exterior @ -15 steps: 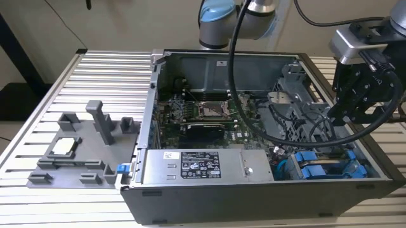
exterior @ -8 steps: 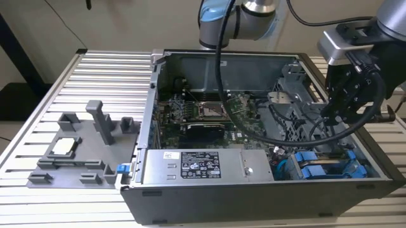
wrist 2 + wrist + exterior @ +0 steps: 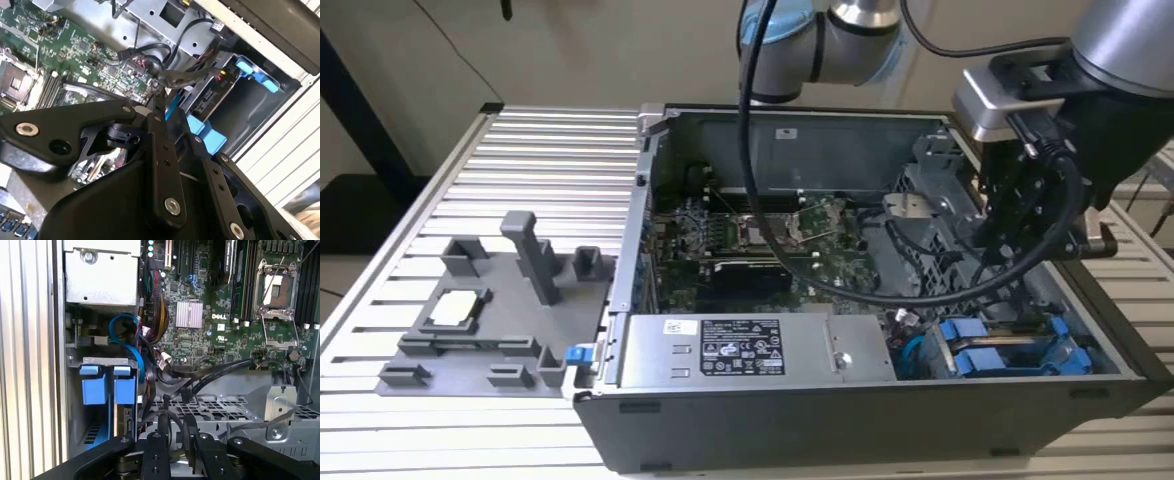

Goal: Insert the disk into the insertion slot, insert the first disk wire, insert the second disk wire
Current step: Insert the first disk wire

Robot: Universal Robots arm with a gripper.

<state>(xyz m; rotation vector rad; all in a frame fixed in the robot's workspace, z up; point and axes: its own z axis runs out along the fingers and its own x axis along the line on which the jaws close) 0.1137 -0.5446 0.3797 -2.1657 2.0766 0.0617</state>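
1. Disk point(image 3: 125, 390), in its blue carrier, sits seated in the insertion slot point(image 3: 107, 361), at the near corner of the computer case point(image 3: 854, 430) on the exterior view's right. Insertion is judged done.
2. Gripper point(image 3: 176, 420) hangs over the perforated cage point(image 3: 220, 405), on the far side of the slot. Its fingers are drawn nearly together, apparently pinching a black disk wire point(image 3: 192, 75).
3. The wire's plug end lies near the disk and appears not mated. Both wire insertions are judged outstanding.

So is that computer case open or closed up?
Open. The computer case has no side cover, so the green circuit board and the blue drive brackets inside show in the exterior view.
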